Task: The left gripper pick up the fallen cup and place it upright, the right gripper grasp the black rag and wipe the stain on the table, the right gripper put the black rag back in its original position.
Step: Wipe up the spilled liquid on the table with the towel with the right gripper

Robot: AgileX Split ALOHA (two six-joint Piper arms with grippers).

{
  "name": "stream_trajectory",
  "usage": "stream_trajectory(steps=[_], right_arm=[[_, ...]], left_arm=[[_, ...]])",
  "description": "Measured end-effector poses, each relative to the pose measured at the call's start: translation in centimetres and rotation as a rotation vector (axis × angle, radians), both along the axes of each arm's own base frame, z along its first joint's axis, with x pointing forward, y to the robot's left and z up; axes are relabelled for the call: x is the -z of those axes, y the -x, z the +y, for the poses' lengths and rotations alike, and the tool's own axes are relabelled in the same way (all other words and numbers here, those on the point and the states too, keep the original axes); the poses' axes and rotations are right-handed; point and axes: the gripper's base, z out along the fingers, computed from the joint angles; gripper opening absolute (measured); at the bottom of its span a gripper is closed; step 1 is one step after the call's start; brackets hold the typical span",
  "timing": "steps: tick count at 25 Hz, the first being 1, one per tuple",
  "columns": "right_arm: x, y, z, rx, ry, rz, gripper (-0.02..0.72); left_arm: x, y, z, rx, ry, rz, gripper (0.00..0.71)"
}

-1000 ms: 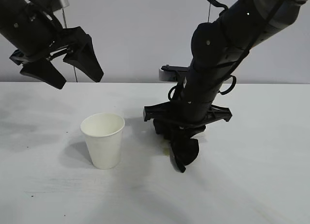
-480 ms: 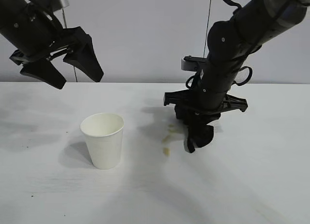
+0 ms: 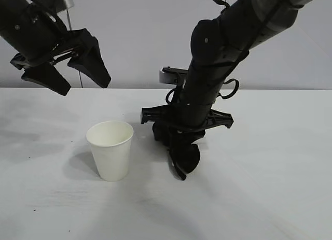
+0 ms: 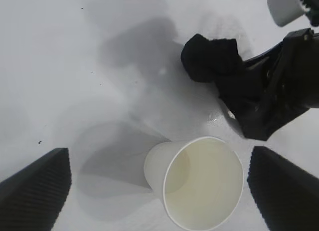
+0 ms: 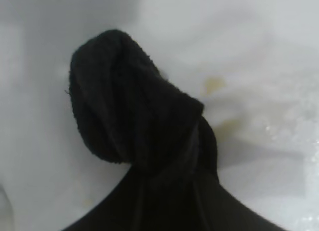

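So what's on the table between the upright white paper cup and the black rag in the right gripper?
Nothing: only bare white table separates the white paper cup from the black rag, as the exterior view shows.

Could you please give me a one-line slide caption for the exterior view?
Right gripper presses the black rag onto the table beside the upright cup.

The white table [image 3: 270,188] bears an upright cup [image 3: 110,149], with the black rag [image 3: 182,156] pressed down at its three o'clock.
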Motion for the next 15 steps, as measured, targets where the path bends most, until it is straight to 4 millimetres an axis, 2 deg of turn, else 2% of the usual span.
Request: stream_trajectory(steps=[5, 8, 11, 15], right_arm=[[0.1, 1.5, 1.8, -0.051, 0.015, 0.034, 0.116], [0.1, 1.5, 1.9, -0.048, 0.011, 0.033, 0.116], [0.2, 1.0, 1.2, -0.018, -0.005, 0.032, 0.116], [0.4, -1.1, -1.2, 0.064, -0.03, 0.007, 0.116]], left_arm=[[0.0, 0.0, 0.0, 0.0, 0.0, 0.0, 0.693], [0.0, 0.0, 0.0, 0.0, 0.0, 0.0, 0.694], [0.0, 0.0, 0.0, 0.0, 0.0, 0.0, 0.694], [0.0, 0.0, 0.0, 0.0, 0.0, 0.0, 0.694]])
